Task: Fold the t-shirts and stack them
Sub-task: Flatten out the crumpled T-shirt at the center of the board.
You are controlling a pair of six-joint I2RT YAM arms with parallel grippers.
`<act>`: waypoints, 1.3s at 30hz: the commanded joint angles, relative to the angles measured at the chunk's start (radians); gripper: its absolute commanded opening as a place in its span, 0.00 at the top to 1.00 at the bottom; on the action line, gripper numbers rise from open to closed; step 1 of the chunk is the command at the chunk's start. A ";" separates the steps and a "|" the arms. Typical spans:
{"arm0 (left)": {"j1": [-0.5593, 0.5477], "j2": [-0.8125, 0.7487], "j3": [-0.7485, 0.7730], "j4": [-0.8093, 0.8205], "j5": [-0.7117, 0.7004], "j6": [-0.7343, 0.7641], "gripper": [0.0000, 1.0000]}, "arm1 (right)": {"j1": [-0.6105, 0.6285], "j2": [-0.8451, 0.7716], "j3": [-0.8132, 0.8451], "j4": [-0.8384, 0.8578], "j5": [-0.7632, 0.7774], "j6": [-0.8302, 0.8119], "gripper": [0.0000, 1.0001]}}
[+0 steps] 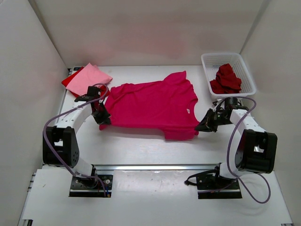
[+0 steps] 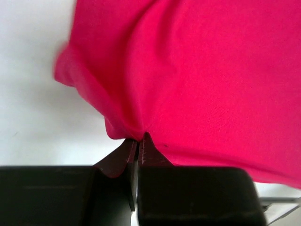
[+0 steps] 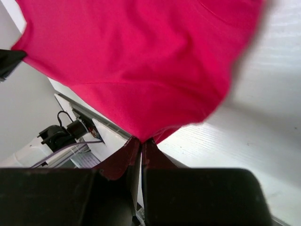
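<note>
A magenta t-shirt point(image 1: 150, 103) lies spread across the middle of the table, collar toward the right. My left gripper point(image 1: 102, 117) is shut on its left edge, and the cloth point(image 2: 211, 80) bunches at the closed tips point(image 2: 139, 139). My right gripper point(image 1: 203, 126) is shut on the shirt's near right corner, where the fabric point(image 3: 141, 61) hangs pinched between the tips point(image 3: 141, 140). At the back left, a light pink t-shirt point(image 1: 94, 77) lies folded on a bright red t-shirt point(image 1: 69, 81). A dark red t-shirt point(image 1: 226, 79) sits crumpled in the basket.
The white lattice basket point(image 1: 207, 59) stands at the back right, just behind my right arm. White walls close in the table on the left, back and right. A metal rail point(image 1: 155, 167) runs along the near edge by the arm bases.
</note>
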 commanded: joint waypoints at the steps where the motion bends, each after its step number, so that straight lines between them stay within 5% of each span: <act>1: 0.006 -0.071 -0.004 -0.027 -0.055 0.050 0.88 | -0.010 -0.022 0.034 0.040 -0.001 0.012 1.00; 4: -0.015 -0.097 -0.001 -0.058 -0.085 0.064 0.81 | 0.013 -0.028 0.050 0.086 0.017 0.052 1.00; 6: -0.039 -0.108 -0.022 -0.078 -0.076 0.071 0.60 | 0.013 -0.016 0.052 0.087 0.035 0.066 1.00; 7: -0.043 -0.117 -0.033 -0.093 -0.055 0.077 0.42 | -0.001 -0.005 0.043 0.098 0.034 0.064 1.00; 8: -0.040 -0.130 -0.059 -0.101 -0.038 0.084 0.40 | -0.024 -0.006 0.025 0.109 0.028 0.072 1.00; 10: -0.020 -0.176 -0.110 -0.105 -0.038 0.068 0.43 | -0.050 -0.009 0.014 0.103 0.015 0.071 1.00; 11: -0.010 -0.199 -0.121 -0.117 -0.064 0.059 0.61 | -0.054 -0.020 0.018 0.092 0.029 0.057 1.00; 13: -0.009 -0.213 -0.122 -0.124 -0.098 0.039 0.78 | -0.045 -0.037 0.015 0.045 0.078 0.037 1.00; 15: 0.000 -0.226 -0.148 -0.090 -0.096 0.009 0.77 | -0.038 -0.065 -0.015 0.043 0.098 0.043 0.94; 17: 0.030 -0.233 -0.219 -0.033 -0.048 -0.034 0.68 | -0.044 -0.086 -0.048 0.073 0.077 0.066 0.74; 19: 0.072 -0.230 -0.249 0.029 -0.032 -0.059 0.61 | -0.041 -0.101 -0.052 0.086 0.081 0.074 0.67; 27: 0.080 -0.224 -0.394 0.307 0.074 -0.215 0.34 | -0.067 -0.258 -0.138 0.049 0.121 0.023 0.64; 39: 0.077 -0.244 -0.510 0.428 -0.027 -0.361 0.56 | -0.070 -0.364 -0.286 0.101 0.120 0.046 0.59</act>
